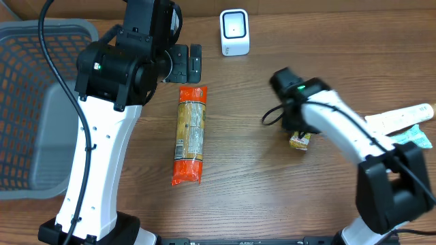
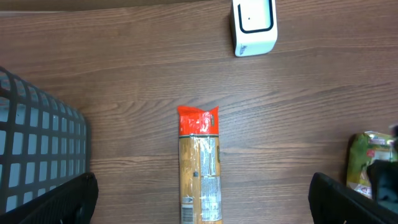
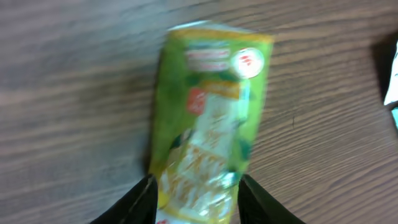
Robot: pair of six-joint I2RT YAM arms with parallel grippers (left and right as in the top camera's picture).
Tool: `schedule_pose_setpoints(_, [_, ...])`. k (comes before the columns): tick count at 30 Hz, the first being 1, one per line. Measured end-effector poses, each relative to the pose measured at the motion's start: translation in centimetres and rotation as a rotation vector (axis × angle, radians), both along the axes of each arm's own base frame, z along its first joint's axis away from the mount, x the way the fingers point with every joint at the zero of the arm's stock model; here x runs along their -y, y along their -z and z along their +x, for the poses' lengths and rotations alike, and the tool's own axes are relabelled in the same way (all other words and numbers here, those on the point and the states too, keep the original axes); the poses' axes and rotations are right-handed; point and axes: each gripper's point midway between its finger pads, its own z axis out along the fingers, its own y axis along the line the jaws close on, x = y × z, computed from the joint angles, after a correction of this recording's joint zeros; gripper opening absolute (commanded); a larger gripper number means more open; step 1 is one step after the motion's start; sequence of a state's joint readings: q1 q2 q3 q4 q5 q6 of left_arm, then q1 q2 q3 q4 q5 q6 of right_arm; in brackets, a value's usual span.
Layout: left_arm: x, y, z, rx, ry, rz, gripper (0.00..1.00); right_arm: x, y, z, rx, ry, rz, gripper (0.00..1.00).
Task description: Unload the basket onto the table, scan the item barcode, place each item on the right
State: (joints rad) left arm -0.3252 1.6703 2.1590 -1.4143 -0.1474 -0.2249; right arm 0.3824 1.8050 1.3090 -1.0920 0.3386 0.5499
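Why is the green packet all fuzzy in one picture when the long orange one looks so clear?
Right wrist view: the green packet and the grain of the table are smeared, probably motion blur. Left wrist view: the long orange packet and the white scanner are crisp. Overhead view: sharp except for the blurred right arm, and evenly lit, with no strong glare.
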Motion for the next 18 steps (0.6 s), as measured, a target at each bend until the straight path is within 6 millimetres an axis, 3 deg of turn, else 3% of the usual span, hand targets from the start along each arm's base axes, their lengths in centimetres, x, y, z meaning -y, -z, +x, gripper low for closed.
schedule_pose_setpoints(1, [0.0, 0.0, 0.0, 0.000, 0.000, 0.000, 1.00, 0.8, -0.3, 0.4, 0.009, 0.042, 0.049, 0.61])
schedule_pose_setpoints(4, [0.0, 0.0, 0.0, 0.000, 0.000, 0.000, 0.99, 2.5, -1.4, 1.4, 0.041, 0.105, 0.179, 0.71])
schedule_pose_setpoints(10, [0.0, 0.0, 0.0, 0.000, 0.000, 0.000, 1.00, 4.5, -1.6, 2.4, 0.045, 0.135, 0.477, 0.69])
schedule_pose_setpoints(16, [0.0, 0.0, 0.0, 0.000, 0.000, 0.000, 1.00, 2.4, 1.9, -0.3, -0.027, 0.090, 0.685, 0.65])
schedule_pose_setpoints(18, [0.0, 0.0, 0.0, -0.001, 0.000, 0.000, 1.00, 1.3, 3.4, -0.8, -0.019, 0.055, 0.715, 0.59])
